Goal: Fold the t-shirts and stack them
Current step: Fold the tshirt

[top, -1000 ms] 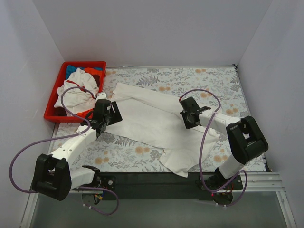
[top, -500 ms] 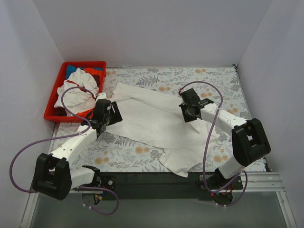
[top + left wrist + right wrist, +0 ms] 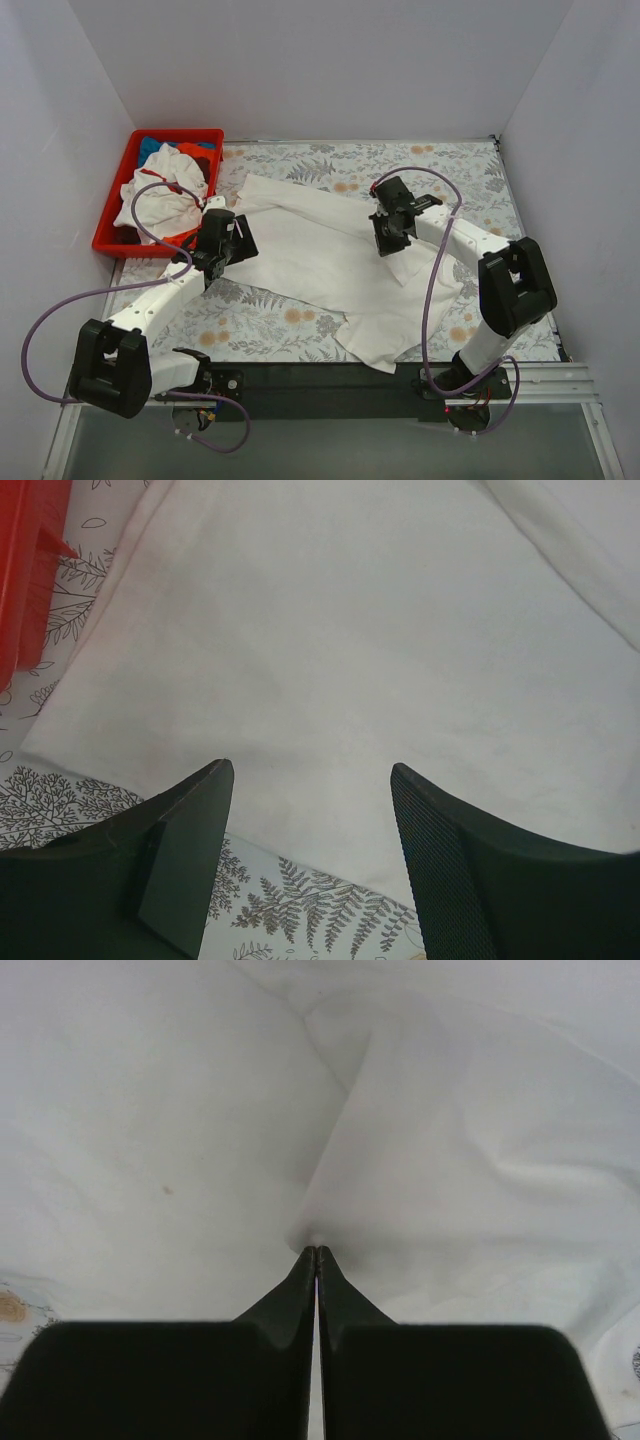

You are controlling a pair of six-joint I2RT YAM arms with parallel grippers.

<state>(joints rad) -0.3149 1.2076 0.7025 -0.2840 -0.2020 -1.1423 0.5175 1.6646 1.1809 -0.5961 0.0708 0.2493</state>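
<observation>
Soft, light shirt [image 3: 320, 265], best pinched at edge | left end effector [image 3: 310, 768] wide, empty | right end effector [image 3: 316, 1251] clamped on shirt fold

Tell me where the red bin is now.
In the top external view, the red bin sits at the far-left corner of the table, beyond the left gripper and left of the spread white t-shirt.

right hand [image 3: 388, 240] moved away from its base and leftward, pinched fold of white t-shirt [image 3: 300, 255] dragged along
</observation>
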